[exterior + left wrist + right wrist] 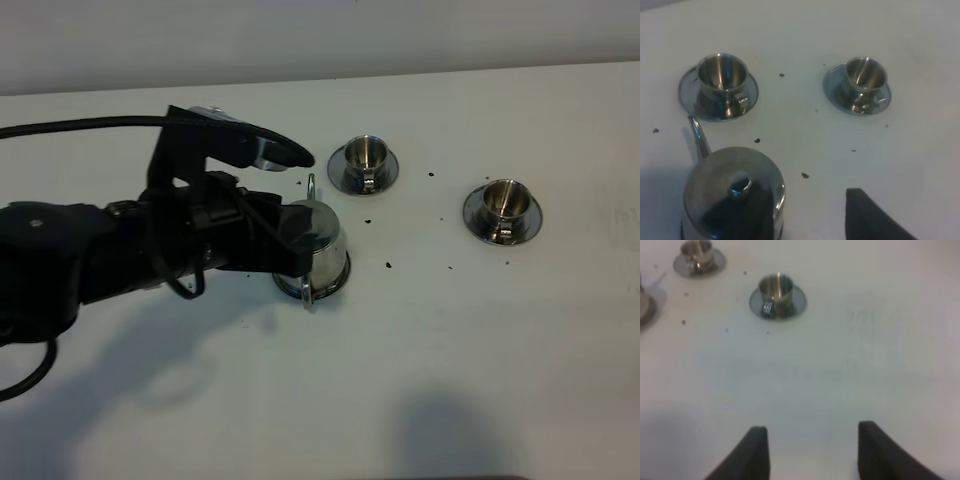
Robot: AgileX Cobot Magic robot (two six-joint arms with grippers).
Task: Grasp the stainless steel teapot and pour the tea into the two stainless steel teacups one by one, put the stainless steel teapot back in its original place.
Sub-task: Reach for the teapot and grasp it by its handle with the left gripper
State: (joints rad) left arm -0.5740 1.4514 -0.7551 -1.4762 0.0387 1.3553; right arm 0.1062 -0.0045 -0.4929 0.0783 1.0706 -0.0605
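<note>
Bench (480,360): plain white, no pattern; grey shadows toward 6 and 7 o'clock.
Specks (388,265): black, scattered mid-bench.
Stainless steel teapot (318,250): mirror silver, black reflections across lid.
Near teacup (365,163), 1 o'clock of teapot: silver, pale inside, darker saucer rim.
Far teacup (502,210), 3 o'clock of teapot: same silver, dark reflections on saucer.
Metal part of left pincer, 11 o'clock of teapot: silver glint.
Left pincer (290,245): matte black.
Right pincer (812,450): matte black.
</note>
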